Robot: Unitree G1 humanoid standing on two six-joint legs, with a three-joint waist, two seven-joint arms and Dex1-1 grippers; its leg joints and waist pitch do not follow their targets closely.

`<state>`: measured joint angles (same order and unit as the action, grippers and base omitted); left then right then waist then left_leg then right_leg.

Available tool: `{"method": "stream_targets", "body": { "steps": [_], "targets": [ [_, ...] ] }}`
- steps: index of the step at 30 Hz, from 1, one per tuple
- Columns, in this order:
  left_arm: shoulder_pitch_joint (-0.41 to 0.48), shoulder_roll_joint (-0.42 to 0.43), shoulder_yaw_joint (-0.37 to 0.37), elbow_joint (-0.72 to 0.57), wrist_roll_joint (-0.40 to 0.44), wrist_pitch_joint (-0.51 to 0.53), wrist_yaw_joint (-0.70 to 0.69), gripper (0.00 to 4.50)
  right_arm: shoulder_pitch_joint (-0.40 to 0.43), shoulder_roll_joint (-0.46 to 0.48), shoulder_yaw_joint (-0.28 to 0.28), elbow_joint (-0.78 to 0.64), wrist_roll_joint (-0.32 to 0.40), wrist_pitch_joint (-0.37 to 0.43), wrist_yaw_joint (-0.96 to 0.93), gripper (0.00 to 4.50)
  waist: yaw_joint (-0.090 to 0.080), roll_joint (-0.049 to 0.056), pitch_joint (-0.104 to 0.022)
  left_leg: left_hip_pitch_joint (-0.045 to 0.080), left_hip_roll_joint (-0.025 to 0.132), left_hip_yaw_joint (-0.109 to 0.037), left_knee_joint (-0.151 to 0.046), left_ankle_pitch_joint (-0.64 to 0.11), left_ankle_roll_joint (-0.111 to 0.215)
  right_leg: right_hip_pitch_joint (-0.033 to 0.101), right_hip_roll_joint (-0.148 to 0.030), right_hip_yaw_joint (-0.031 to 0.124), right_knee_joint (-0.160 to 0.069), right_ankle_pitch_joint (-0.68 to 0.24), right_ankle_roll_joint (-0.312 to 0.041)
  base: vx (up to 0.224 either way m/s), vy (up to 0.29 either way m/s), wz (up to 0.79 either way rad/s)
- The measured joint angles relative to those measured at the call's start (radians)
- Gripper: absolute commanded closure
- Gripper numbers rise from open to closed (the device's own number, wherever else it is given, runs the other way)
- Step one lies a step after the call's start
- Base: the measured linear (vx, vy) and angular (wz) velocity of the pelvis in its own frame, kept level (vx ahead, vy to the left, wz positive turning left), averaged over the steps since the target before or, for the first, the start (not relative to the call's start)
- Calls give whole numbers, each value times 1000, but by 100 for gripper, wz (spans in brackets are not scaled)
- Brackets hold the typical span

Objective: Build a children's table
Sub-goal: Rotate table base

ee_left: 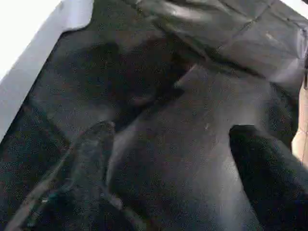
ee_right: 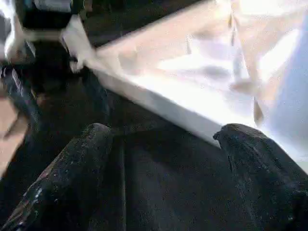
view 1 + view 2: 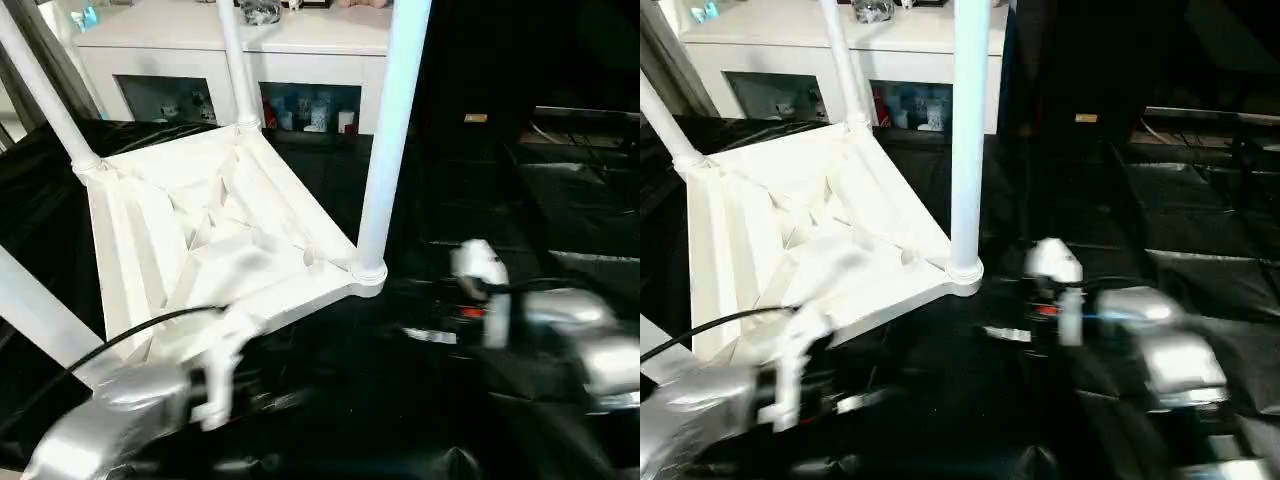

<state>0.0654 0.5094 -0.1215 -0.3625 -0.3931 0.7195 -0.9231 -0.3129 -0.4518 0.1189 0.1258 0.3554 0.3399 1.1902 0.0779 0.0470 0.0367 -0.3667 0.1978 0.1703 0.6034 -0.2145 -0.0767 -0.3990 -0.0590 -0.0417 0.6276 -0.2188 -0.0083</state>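
Tabletop (image 3: 215, 235) inverted, centre-left, legs (image 3: 392, 130) socketed | light, stiff, slick plastic; grip rim | left hand (image 1: 168, 144), right hand (image 2: 161, 144): spread wide, empty

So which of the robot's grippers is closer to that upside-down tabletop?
The left. The left gripper sits right at the tabletop's near edge, fingers apart. The right gripper, also open, faces the near corner from the side, across black mat.
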Motion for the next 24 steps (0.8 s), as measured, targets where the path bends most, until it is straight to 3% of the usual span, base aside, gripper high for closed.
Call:
{"method": "stream_targets", "body": {
  "steps": [6,14,17,24],
  "targets": [
    [-21,-9,-9,266,52,-191,-44,9,-91,165,40,118,-59,-42,-176,61,3,-2,-1,1,0,0,1,2,-2,-1,-1,0,0,1,0,0,0,0],
    [-38,-25,-18,410,76,-400,-89,9,-171,317,15,255,-87,-109,-362,61,9,-4,-2,3,0,0,-1,3,-6,0,0,0,1,1,0,0,0,0],
    [-37,-30,-17,431,81,-436,-99,9,-201,330,-1,315,-93,-139,-424,61,8,-4,-2,4,0,0,-1,4,-7,0,-1,0,1,3,-1,0,0,0],
    [-58,-51,-32,419,74,-402,-92,9,-290,323,-91,476,-116,-214,-587,61,14,-3,-1,2,0,0,-1,5,-9,1,-1,1,3,4,-2,0,0,0]
  ]
}}
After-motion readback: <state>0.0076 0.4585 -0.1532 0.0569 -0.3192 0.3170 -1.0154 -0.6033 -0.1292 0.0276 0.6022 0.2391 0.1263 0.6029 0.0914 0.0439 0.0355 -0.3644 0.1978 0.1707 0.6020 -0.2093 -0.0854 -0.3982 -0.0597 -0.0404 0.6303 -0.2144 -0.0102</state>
